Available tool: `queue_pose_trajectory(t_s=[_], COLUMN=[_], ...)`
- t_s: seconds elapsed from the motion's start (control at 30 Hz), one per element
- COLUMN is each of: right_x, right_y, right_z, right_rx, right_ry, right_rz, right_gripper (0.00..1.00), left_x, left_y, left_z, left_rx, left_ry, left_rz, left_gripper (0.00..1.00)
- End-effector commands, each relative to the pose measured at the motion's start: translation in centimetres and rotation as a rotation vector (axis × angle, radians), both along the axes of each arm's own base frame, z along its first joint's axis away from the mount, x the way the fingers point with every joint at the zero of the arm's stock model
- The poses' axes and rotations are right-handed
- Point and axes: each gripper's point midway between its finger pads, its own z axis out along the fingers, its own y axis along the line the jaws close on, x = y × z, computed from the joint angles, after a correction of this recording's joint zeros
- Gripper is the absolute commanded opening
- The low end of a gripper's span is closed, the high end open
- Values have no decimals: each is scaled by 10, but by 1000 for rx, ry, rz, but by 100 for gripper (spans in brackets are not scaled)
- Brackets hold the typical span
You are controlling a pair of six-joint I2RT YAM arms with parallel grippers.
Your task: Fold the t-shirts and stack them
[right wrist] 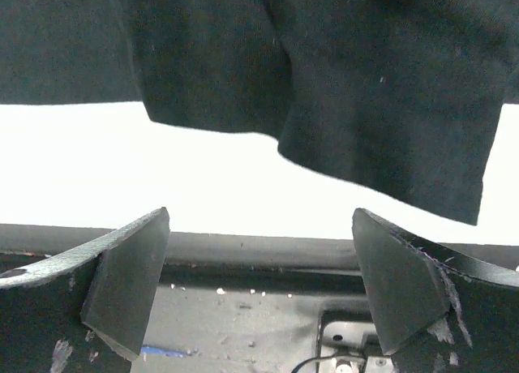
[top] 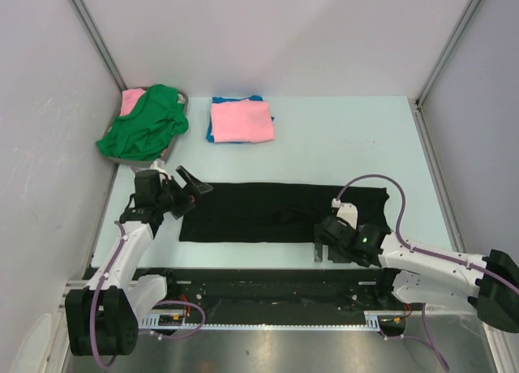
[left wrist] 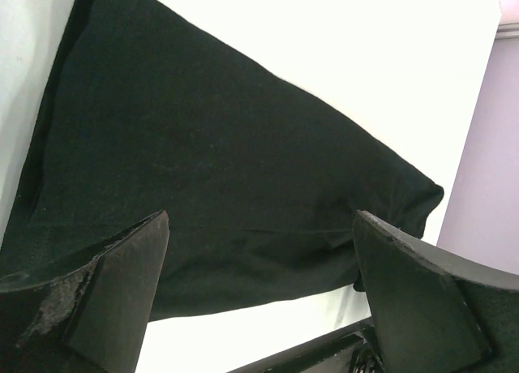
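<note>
Counter [top: 340,138] carries the black t-shirt [top: 280,212], folded into a long band across the middle of the frame, with shorter folds left to do. At upper left a green t-shirt [top: 146,123] and a crumpled pink t-shirt [top: 131,99] wait unfolded in a basket [top: 185,104]. At upper centre a folded pink t-shirt [top: 242,120] lies stacked on a blue t-shirt [top: 212,134], finished. The left gripper [top: 188,188] and the right gripper [top: 320,247] are spread and hold nothing, at the band's left end and lower edge.
</note>
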Motion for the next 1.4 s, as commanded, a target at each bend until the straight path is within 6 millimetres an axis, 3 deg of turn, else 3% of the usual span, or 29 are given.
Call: queue_pose_trajectory(t_s=[0.0,0.1,0.13,0.27,0.33,0.37,0.47,0.53,0.57,0.63,0.67,0.7,0.9,1.03,1.23,1.37], right_x=[-15,-3,7,47,72,82,111,123,132,143,150,154,170,185,185,189], right_y=[4,5,12,-8,-43,-51,-93,-111,-135,-145,-163,-163,-195,-202,-206,-198], right_z=[1,29,58,125,137,143,143,140,138,119,115,94,33,15,-1,-17], right_rx=[29,73,153,217,135,118,65,43,21,13,15,22,2,8,-20,10], right_ry=[28,-51,-119,-344,-416,-430,-456,-444,-450,-378,-380,-311,-174,-166,-129,-89], right_rz=[-38,-98,-119,-257,-382,-425,-611,-669,-767,-788,-857,-856,-956,-952,-933,-897], right_gripper=[100,100,100,100,100,100,100,100,100,100,100,100,100,100,100,98], left_x=[2,2,2,3,3,3,2,1,0,-2,-2,-3,-8,-12,-16,-14], left_y=[-3,-3,-3,-4,-6,-7,-9,-11,-12,-14,-16,-16,-19,-21,-24,-25], left_z=[6,12,14,27,34,35,40,43,46,48,50,51,46,43,35,25], left_rx=[-6,-3,0,-1,-7,-11,-19,-28,-32,-40,-44,-43,-41,-43,-50,-54], left_ry=[-43,-55,-59,-81,-99,-97,-111,-120,-123,-128,-138,-142,-133,-138,-133,-109], left_rz=[-34,-33,-35,-49,-58,-60,-73,-85,-92,-103,-111,-119,-151,-166,-188,-198], left_gripper=[100,100,100,100,100,100,100,100,100,100,100,100,100,100,100,100])
